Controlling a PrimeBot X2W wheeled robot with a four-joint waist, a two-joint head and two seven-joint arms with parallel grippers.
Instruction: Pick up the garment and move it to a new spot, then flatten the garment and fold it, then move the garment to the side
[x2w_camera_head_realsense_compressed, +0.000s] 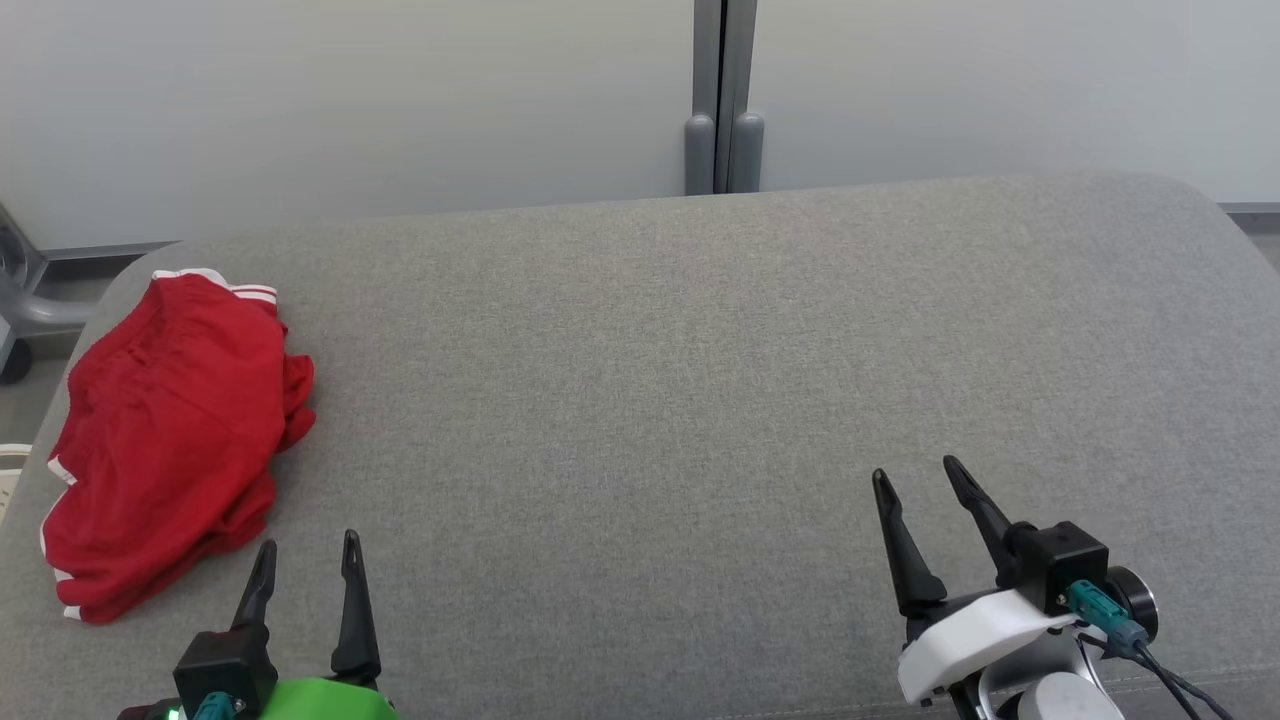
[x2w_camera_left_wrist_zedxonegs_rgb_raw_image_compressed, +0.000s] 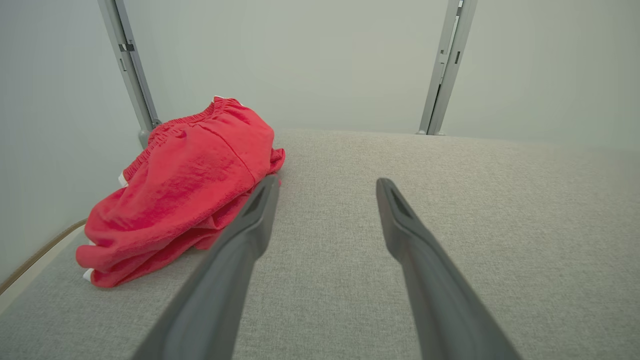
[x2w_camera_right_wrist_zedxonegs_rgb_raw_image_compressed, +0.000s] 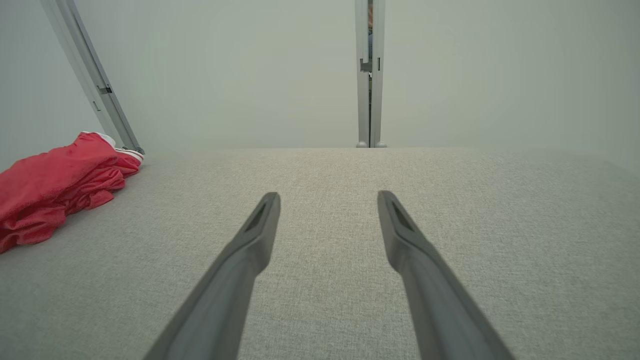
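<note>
The garment (x2w_camera_head_realsense_compressed: 170, 440) is a pair of red shorts with white trim, lying crumpled at the far left of the grey padded surface (x2w_camera_head_realsense_compressed: 700, 400). In the left wrist view the garment (x2w_camera_left_wrist_zedxonegs_rgb_raw_image_compressed: 185, 190) sits ahead and to the left; in the right wrist view the garment (x2w_camera_right_wrist_zedxonegs_rgb_raw_image_compressed: 55, 185) lies at the left edge. My left gripper (x2w_camera_head_realsense_compressed: 307, 545) stands open at the lower left, just right of the garment's near end, holding nothing. My right gripper (x2w_camera_head_realsense_compressed: 915, 472) is open at the lower right, far from the cloth. Both the left gripper (x2w_camera_left_wrist_zedxonegs_rgb_raw_image_compressed: 325, 182) and the right gripper (x2w_camera_right_wrist_zedxonegs_rgb_raw_image_compressed: 327, 196) hover over bare fabric.
Pale wall panels with a grey post (x2w_camera_head_realsense_compressed: 723, 100) rise behind the surface's far edge. At the left, past the rounded corner, a grey metal frame (x2w_camera_head_realsense_compressed: 25, 300) stands on the floor. Wide free room spans the middle and right of the surface.
</note>
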